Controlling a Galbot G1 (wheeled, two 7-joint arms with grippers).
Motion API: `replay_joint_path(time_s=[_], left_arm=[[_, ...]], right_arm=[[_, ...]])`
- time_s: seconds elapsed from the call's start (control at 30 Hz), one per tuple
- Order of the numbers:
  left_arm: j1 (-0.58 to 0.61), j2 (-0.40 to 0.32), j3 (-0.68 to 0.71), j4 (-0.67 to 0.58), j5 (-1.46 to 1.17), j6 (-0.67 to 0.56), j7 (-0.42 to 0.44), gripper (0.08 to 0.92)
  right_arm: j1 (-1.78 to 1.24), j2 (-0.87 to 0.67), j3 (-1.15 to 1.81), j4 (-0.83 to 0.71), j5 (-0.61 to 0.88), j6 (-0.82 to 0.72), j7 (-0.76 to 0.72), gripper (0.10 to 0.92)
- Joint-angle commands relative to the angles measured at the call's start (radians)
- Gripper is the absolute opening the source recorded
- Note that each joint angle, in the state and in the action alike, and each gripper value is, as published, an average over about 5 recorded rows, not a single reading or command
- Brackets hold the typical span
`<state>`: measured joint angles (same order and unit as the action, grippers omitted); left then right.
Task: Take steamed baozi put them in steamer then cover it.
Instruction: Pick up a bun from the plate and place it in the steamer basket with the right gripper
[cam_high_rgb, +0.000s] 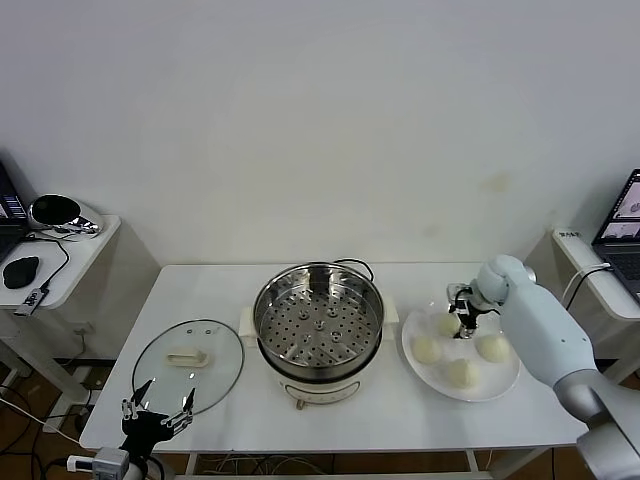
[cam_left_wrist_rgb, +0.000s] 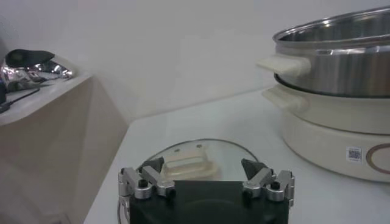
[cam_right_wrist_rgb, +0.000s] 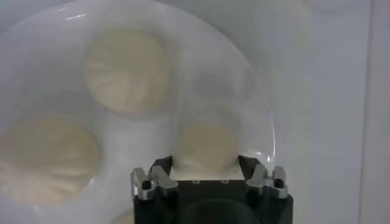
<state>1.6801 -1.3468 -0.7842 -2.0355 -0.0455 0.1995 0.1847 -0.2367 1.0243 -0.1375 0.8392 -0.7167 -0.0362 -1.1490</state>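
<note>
A: Risk? Right claw (cam_right_wrist_rgb: 206, 173) is spread over one steamed baozi (cam_right_wrist_rgb: 206, 146) on the plate (cam_high_rgb: 500, 382); soft bun, neighbours close, could squash or nudge them.
B: Room? Steamer (cam_high_rgb: 318, 322) sits open mid-bench, clear path. Left claw (cam_high_rgb: 160, 407) idles apart near the cover (cam_high_rgb: 188, 357), by the bench (cam_high_rgb: 400, 415) edge.

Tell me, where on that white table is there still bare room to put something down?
Bare patches on the table: the back strip behind the cover, and the front edge below the steamer toward the plate. It is crowded over the plate, where the right gripper hangs open among four baozi. The left gripper waits open before the cover.
</note>
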Motion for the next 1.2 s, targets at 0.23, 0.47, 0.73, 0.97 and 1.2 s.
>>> replay_joint_path(time_s=[0.23,0.47,0.73,0.97,1.2], left_arm=[[-0.003,0.000,0.009,0.001,0.003,0.000,-0.001,0.823],[-0.014,-0.013,0.014,0.011,-0.001,-0.009,-0.007,0.823],[0.005,-0.016,0.008,0.008,-0.016,-0.023,-0.023,0.823],[0.009,-0.018,-0.009,-0.006,-0.050,-0.026,-0.035,0.823],[0.013,-0.022,-0.019,-0.007,-0.068,-0.030,-0.044,0.823]], right_arm=[[0.030,-0.063,-0.032,0.081,0.088,-0.020,-0.027,0.611],[0.194,-0.146,-0.198,0.209,0.268,-0.064,-0.097,0.611],[0.542,-0.077,-0.457,0.185,0.530,-0.116,-0.173,0.611],[0.658,0.125,-0.538,0.049,0.638,-0.038,-0.248,0.563],[0.661,0.287,-0.514,-0.117,0.652,0.298,-0.322,0.530]])
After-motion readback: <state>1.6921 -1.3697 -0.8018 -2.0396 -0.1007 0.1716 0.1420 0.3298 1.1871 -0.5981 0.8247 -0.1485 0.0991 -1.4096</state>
